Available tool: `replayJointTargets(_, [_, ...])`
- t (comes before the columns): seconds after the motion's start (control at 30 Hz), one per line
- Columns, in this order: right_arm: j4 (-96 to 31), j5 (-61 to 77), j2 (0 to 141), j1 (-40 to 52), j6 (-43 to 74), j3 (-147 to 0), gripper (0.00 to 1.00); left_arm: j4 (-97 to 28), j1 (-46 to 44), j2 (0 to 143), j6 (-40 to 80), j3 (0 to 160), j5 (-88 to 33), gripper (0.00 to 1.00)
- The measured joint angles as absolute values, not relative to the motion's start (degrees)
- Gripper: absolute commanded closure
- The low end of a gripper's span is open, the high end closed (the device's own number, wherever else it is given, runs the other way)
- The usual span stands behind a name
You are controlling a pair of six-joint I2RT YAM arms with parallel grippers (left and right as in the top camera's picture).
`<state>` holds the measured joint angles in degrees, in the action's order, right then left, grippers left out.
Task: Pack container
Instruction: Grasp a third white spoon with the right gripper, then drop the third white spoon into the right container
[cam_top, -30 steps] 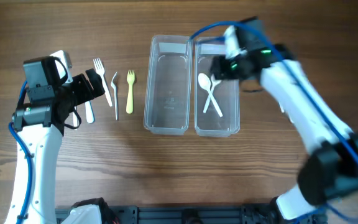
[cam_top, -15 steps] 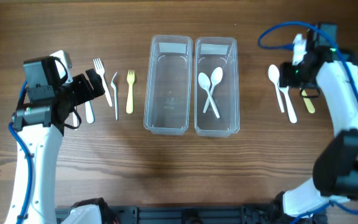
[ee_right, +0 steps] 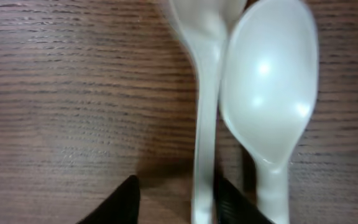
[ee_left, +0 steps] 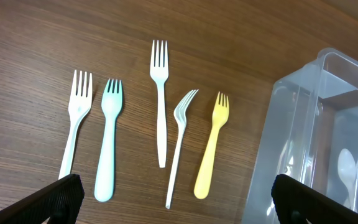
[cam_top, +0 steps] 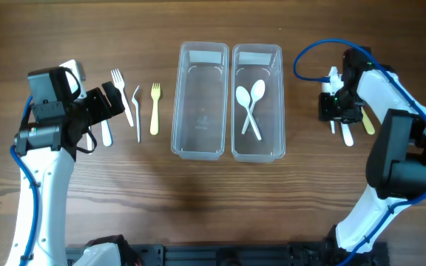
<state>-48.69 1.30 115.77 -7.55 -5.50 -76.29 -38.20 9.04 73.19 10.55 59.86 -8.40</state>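
Observation:
Two clear containers stand side by side mid-table. The left one (cam_top: 200,148) is empty; the right one (cam_top: 257,151) holds two white spoons (cam_top: 248,107). My right gripper (cam_top: 333,107) is low over the loose spoons at the right. In the right wrist view it is open (ee_right: 179,202), its fingers either side of a white spoon's handle (ee_right: 205,143), with a second white spoon (ee_right: 269,99) just beside. My left gripper (cam_top: 109,103) is open and empty (ee_left: 179,205) above several forks: white (ee_left: 160,106), teal (ee_left: 107,149), clear (ee_left: 180,143) and yellow (ee_left: 210,149).
A white spoon (cam_top: 346,131) and a yellowish spoon (cam_top: 367,122) lie beside the right gripper. Another white fork (ee_left: 76,124) lies at the far left of the fork row. The left container's corner (ee_left: 291,124) shows in the left wrist view.
My right gripper moved from above the right container out to the loose spoons at the right and came down over them. The left arm has not moved.

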Motion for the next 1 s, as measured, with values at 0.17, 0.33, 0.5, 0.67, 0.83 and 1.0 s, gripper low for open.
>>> replayJointTargets(0.17, [-47.92, 1.48, 115.83, -7.55, -3.31, -76.31, 0.9, -38.2, 9.04, 73.19, 10.55, 59.86, -8.4, 0.0])
replayJointTargets(0.33, [-49.56, 1.91, 115.83, -7.55, -1.32, -76.31, 0.96, -38.2, 9.04, 73.19, 10.55, 59.86, -8.4, 0.0])
replayJointTargets(0.5, [-53.82, 5.96, 112.07, -6.87, -0.69, -76.9, 0.96, -38.2, 9.04, 73.19, 10.55, 59.88, -8.4, 0.0])
replayJointTargets(0.67, [-51.68, 9.52, 97.01, -1.41, 3.99, -80.12, 0.96, -38.17, 9.04, 73.19, 10.55, 59.86, -8.38, 0.0])
replayJointTargets(0.83, [-48.14, 10.66, 87.66, 8.16, 9.43, -82.13, 0.95, -38.2, 9.04, 73.19, 10.55, 59.86, -8.4, 0.0])
replayJointTargets(1.0, [-43.4, 10.48, 92.62, 16.03, 17.76, -80.4, 0.96, -38.22, 9.04, 73.19, 10.55, 59.86, -8.38, 0.0])
